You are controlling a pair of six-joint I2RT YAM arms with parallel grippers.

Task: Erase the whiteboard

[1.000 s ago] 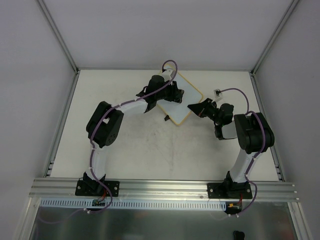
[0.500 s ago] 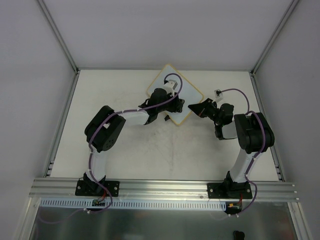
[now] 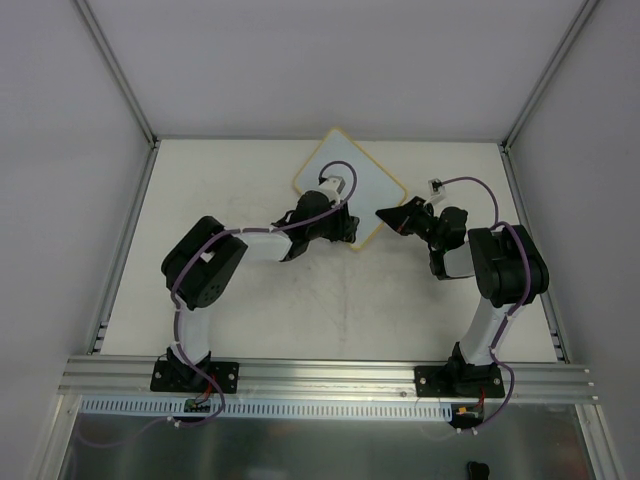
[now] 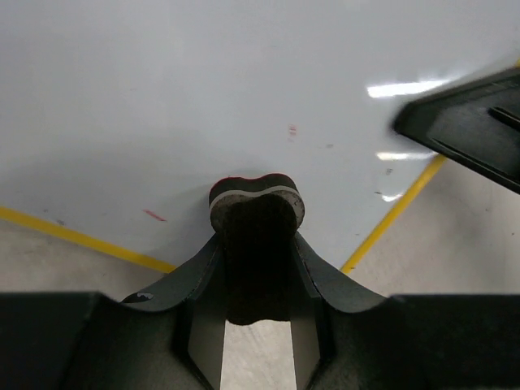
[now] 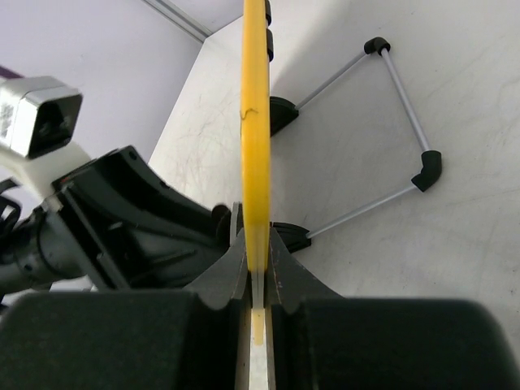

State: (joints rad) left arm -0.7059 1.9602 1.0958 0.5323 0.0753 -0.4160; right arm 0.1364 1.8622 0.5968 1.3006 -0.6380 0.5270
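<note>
At far centre of counter, whiteboard pinched by yellow frame edge in right jaws, likely steadied for wiping; eraser clamped in left jaws, pressed on board's near corner.

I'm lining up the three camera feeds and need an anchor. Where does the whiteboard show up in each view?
Top external: the whiteboard is a diamond at upper centre, partly under the left arm.
Left wrist: its white face fills the upper frame.
Right wrist: edge-on, a vertical yellow strip at centre.
Shared landmark: the right gripper clamped on its edge, in all three views.
</note>
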